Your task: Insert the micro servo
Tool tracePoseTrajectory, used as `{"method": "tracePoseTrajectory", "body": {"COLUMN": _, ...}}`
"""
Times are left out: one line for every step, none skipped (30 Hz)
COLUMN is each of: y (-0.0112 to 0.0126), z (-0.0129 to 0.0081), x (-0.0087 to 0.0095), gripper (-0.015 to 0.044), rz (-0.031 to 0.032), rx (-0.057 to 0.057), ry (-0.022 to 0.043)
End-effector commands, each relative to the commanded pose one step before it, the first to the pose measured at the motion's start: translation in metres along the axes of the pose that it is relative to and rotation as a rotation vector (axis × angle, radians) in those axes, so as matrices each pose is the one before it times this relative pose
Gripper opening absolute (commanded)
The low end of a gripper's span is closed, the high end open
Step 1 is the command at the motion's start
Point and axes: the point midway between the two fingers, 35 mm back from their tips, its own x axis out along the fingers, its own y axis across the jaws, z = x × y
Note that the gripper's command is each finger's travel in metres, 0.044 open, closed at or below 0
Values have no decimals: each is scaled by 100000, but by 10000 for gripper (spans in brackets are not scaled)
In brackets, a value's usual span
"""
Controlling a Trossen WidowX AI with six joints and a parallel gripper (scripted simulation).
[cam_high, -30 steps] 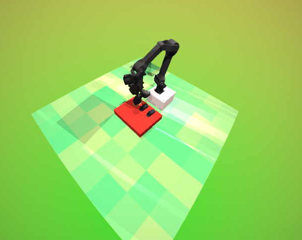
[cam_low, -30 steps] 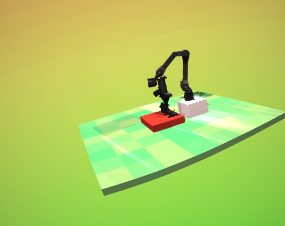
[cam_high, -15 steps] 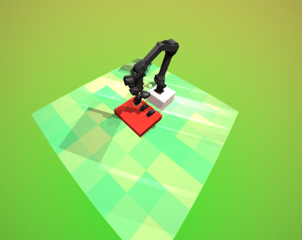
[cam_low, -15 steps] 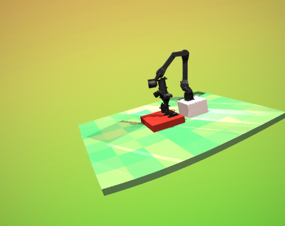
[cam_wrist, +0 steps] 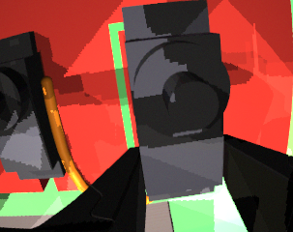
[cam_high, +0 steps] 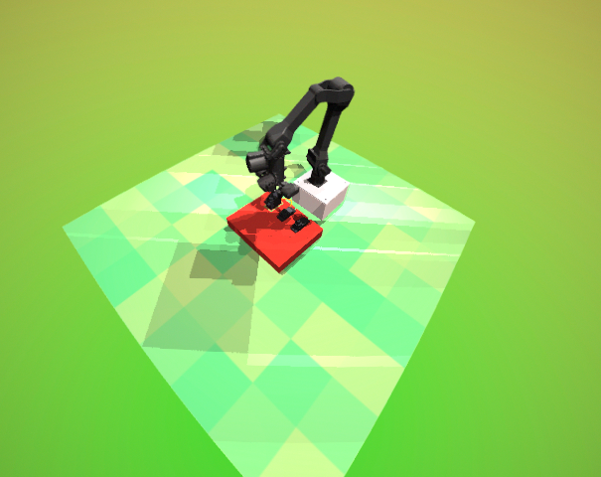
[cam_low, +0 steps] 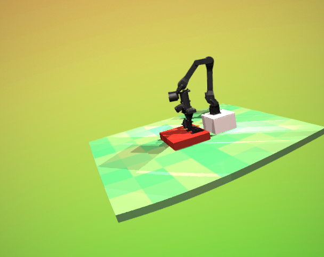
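Observation:
My gripper (cam_high: pixel 273 201) (cam_low: pixel 188 126) (cam_wrist: pixel 180 151) is shut on the loose micro servo (cam_wrist: pixel 175 103) (cam_high: pixel 272 199), a dark grey block with its round output shaft facing the wrist camera. I hold it low over the back corner of the red deck (cam_high: pixel 264 236) (cam_low: pixel 181 138) (cam_wrist: pixel 75 19). In the wrist view a green outline (cam_wrist: pixel 123 91) of the marked pocket shows along the servo's left side. An orange cable (cam_wrist: pixel 59 135) curves down to the left of it. Whether the servo touches the deck is hidden.
A seated servo (cam_wrist: pixel 20 110) (cam_high: pixel 286 213) sits in the deck beside the held one, and another servo (cam_high: pixel 300 223) sits further along. The arm's white base block (cam_high: pixel 322 195) (cam_low: pixel 219 120) stands right behind the deck on the green checkered floor (cam_high: pixel 290 333).

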Motion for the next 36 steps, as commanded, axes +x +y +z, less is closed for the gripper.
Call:
{"method": "tracePoseTrajectory", "body": {"y": 54, "z": -14, "x": 371, "gripper": 0, "rz": 247, "rx": -20, "ry": -79}}
{"method": "tracePoseTrajectory", "body": {"y": 0, "z": -1, "x": 75, "gripper": 0, "rz": 0, "rx": 0, "ry": 1}}
{"method": "tracePoseTrajectory", "body": {"y": 0, "z": 0, "x": 89, "gripper": 0, "rz": 0, "rx": 0, "ry": 1}}
{"method": "tracePoseTrajectory", "body": {"y": 0, "z": -1, "x": 104, "gripper": 0, "rz": 0, "rx": 0, "ry": 1}}
{"method": "tracePoseTrajectory", "body": {"y": 0, "z": -1, "x": 75, "gripper": 0, "rz": 0, "rx": 0, "ry": 1}}
{"method": "tracePoseTrajectory", "body": {"y": 0, "z": 0, "x": 61, "gripper": 0, "rz": 0, "rx": 0, "ry": 1}}
{"method": "tracePoseTrajectory", "body": {"y": 0, "z": -1, "x": 77, "gripper": 0, "rz": 0, "rx": 0, "ry": 1}}
{"method": "tracePoseTrajectory", "body": {"y": 0, "z": -1, "x": 66, "gripper": 0, "rz": 0, "rx": 0, "ry": 1}}
{"method": "tracePoseTrajectory", "body": {"y": 0, "z": 0, "x": 58, "gripper": 0, "rz": 0, "rx": 0, "ry": 1}}
{"method": "tracePoseTrajectory", "body": {"y": 0, "z": -1, "x": 75, "gripper": 0, "rz": 0, "rx": 0, "ry": 1}}
{"method": "tracePoseTrajectory", "body": {"y": 0, "z": 0, "x": 89, "gripper": 0, "rz": 0, "rx": 0, "ry": 1}}
{"method": "tracePoseTrajectory", "body": {"y": 0, "z": -1, "x": 104, "gripper": 0, "rz": 0, "rx": 0, "ry": 1}}
{"method": "tracePoseTrajectory", "body": {"y": 0, "z": -1, "x": 76, "gripper": 0, "rz": 0, "rx": 0, "ry": 1}}
{"method": "tracePoseTrajectory", "body": {"y": 0, "z": 0, "x": 61, "gripper": 0, "rz": 0, "rx": 0, "ry": 1}}
{"method": "tracePoseTrajectory", "body": {"y": 0, "z": -1, "x": 77, "gripper": 0, "rz": 0, "rx": 0, "ry": 1}}
{"method": "tracePoseTrajectory", "body": {"y": 0, "z": -1, "x": 66, "gripper": 0, "rz": 0, "rx": 0, "ry": 1}}
{"method": "tracePoseTrajectory", "body": {"y": 0, "z": 0, "x": 58, "gripper": 0, "rz": 0, "rx": 0, "ry": 1}}
{"method": "tracePoseTrajectory", "body": {"y": 0, "z": -1, "x": 75, "gripper": 0, "rz": 0, "rx": 0, "ry": 1}}
{"method": "tracePoseTrajectory", "body": {"y": 0, "z": 0, "x": 89, "gripper": 0, "rz": 0, "rx": 0, "ry": 1}}
{"method": "tracePoseTrajectory", "body": {"y": 0, "z": -1, "x": 104, "gripper": 0, "rz": 0, "rx": 0, "ry": 1}}
{"method": "tracePoseTrajectory", "body": {"y": 0, "z": -1, "x": 76, "gripper": 0, "rz": 0, "rx": 0, "ry": 1}}
{"method": "tracePoseTrajectory", "body": {"y": 0, "z": 0, "x": 61, "gripper": 0, "rz": 0, "rx": 0, "ry": 1}}
{"method": "tracePoseTrajectory", "body": {"y": 0, "z": -1, "x": 77, "gripper": 0, "rz": 0, "rx": 0, "ry": 1}}
{"method": "tracePoseTrajectory", "body": {"y": 0, "z": -1, "x": 66, "gripper": 0, "rz": 0, "rx": 0, "ry": 1}}
{"method": "tracePoseTrajectory", "body": {"y": 0, "z": 0, "x": 58, "gripper": 0, "rz": 0, "rx": 0, "ry": 1}}
{"method": "tracePoseTrajectory", "body": {"y": 0, "z": -1, "x": 75, "gripper": 0, "rz": 0, "rx": 0, "ry": 1}}
{"method": "tracePoseTrajectory", "body": {"y": 0, "z": 0, "x": 89, "gripper": 0, "rz": 0, "rx": 0, "ry": 1}}
{"method": "tracePoseTrajectory", "body": {"y": 0, "z": -1, "x": 104, "gripper": 0, "rz": 1, "rx": 0, "ry": 1}}
{"method": "tracePoseTrajectory", "body": {"y": 0, "z": -1, "x": 76, "gripper": 0, "rz": 0, "rx": 0, "ry": 1}}
{"method": "tracePoseTrajectory", "body": {"y": 0, "z": 0, "x": 61, "gripper": 0, "rz": 0, "rx": 0, "ry": 1}}
{"method": "tracePoseTrajectory", "body": {"y": 0, "z": -1, "x": 77, "gripper": 0, "rz": 0, "rx": 0, "ry": 1}}
{"method": "tracePoseTrajectory", "body": {"y": 0, "z": 0, "x": 88, "gripper": 0, "rz": 0, "rx": 0, "ry": 1}}
{"method": "tracePoseTrajectory", "body": {"y": 0, "z": -1, "x": 103, "gripper": 0, "rz": 1, "rx": 0, "ry": 1}}
{"method": "tracePoseTrajectory", "body": {"y": 0, "z": -1, "x": 75, "gripper": 0, "rz": 0, "rx": 0, "ry": 1}}
{"method": "tracePoseTrajectory", "body": {"y": 0, "z": 0, "x": 56, "gripper": 0, "rz": 0, "rx": 0, "ry": 1}}
{"method": "tracePoseTrajectory", "body": {"y": 0, "z": -1, "x": 67, "gripper": 0, "rz": 0, "rx": 0, "ry": 1}}
